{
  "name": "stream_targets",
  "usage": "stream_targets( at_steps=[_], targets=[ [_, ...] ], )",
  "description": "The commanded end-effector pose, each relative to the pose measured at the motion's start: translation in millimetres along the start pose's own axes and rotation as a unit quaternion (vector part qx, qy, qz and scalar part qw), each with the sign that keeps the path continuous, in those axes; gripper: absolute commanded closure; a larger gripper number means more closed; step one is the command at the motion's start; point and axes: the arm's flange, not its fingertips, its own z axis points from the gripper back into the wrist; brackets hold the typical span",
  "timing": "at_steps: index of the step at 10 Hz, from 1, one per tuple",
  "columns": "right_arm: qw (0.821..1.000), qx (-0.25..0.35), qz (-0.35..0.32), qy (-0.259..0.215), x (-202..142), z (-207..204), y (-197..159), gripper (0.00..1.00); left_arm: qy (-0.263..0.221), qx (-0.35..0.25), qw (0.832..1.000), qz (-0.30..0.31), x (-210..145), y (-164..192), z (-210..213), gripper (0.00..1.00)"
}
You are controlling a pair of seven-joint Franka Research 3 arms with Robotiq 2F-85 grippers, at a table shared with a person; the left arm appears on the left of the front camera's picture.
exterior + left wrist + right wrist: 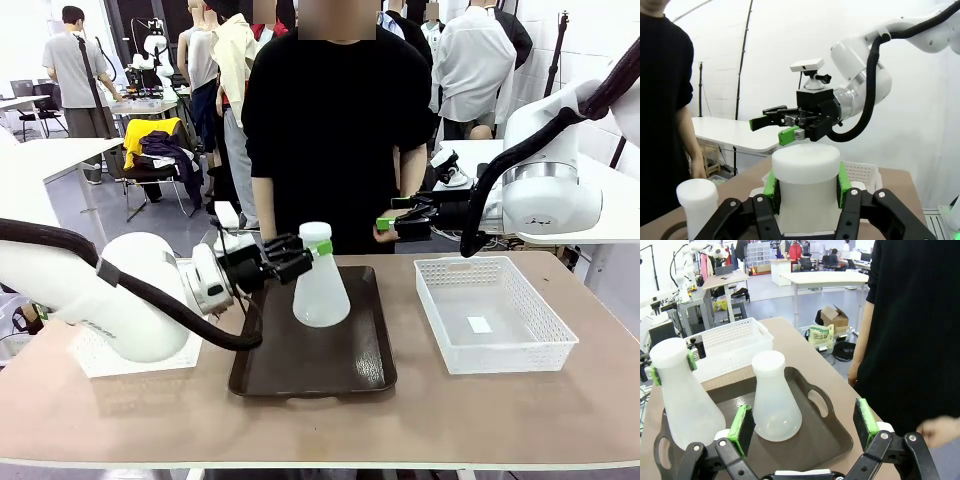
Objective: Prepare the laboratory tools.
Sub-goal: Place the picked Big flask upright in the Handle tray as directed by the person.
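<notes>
Left gripper (300, 256) is clamped on the neck of one flask (321, 280) held up over the brown tray (315, 362). Right gripper (388, 222) hangs with jaws apart off to the right of the second flask (774, 397), which is on the tray.

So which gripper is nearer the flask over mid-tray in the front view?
Left. The left gripper is shut on the neck of the flask. The right gripper hangs open off to its right, toward the person's side, clear of it.
</notes>
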Motion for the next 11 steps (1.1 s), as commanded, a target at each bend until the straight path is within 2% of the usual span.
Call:
stream_targets(
  at_steps=[1,4,8,11],
  targets=[
    [1.0,0.001,-0.004,0.004,-0.1,0.1,0.9,0.0,-0.009,0.013,1.0,-0.025,-55.1,-13.1,-9.3,1.0],
    [1.0,0.001,-0.004,0.004,-0.1,0.1,0.9,0.0,-0.002,0.008,0.999,-0.031,-64.9,-15.0,-10.3,1.0],
    [1.0,0.001,-0.004,0.004,-0.1,0.1,0.9,0.0,0.041,-0.02,0.997,-0.055,-74.8,-20.1,-9.3,1.0],
    [1.0,0.001,-0.004,0.004,-0.1,0.1,0.9,0.0,0.055,-0.026,0.995,-0.075,-93.7,-16.4,-8.7,1.0]
  ],
)
